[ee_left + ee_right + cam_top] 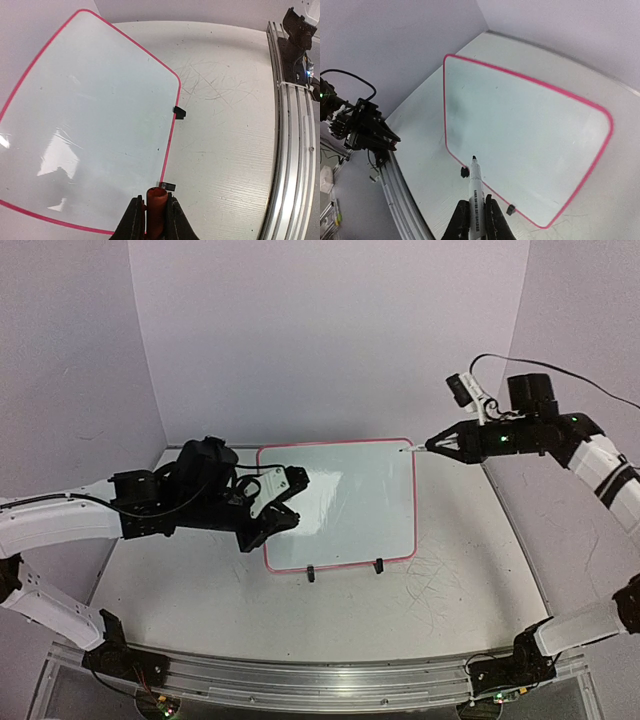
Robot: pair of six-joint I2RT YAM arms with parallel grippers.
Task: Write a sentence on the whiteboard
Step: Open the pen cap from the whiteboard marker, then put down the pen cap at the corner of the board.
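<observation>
The whiteboard (350, 505) stands on the table, pink-framed, its surface bare; no sentence shows on it in any view. My left gripper (285, 502) hovers in front of the board's left edge, shut on a red marker cap (156, 210). In the left wrist view the whiteboard (95, 125) fills the left side. My right gripper (440, 445) is shut on a white marker (476, 187) with a black tip. In the top view the tip is at the board's top right corner. The right wrist view shows the whiteboard (530, 130) beyond the marker tip.
Two black clip feet (311, 574) sit on the board's bottom edge. Grey scribble scratches (435, 575) mark the tabletop right of the board. An aluminium rail (300, 680) runs along the near table edge. Purple walls close the back and sides.
</observation>
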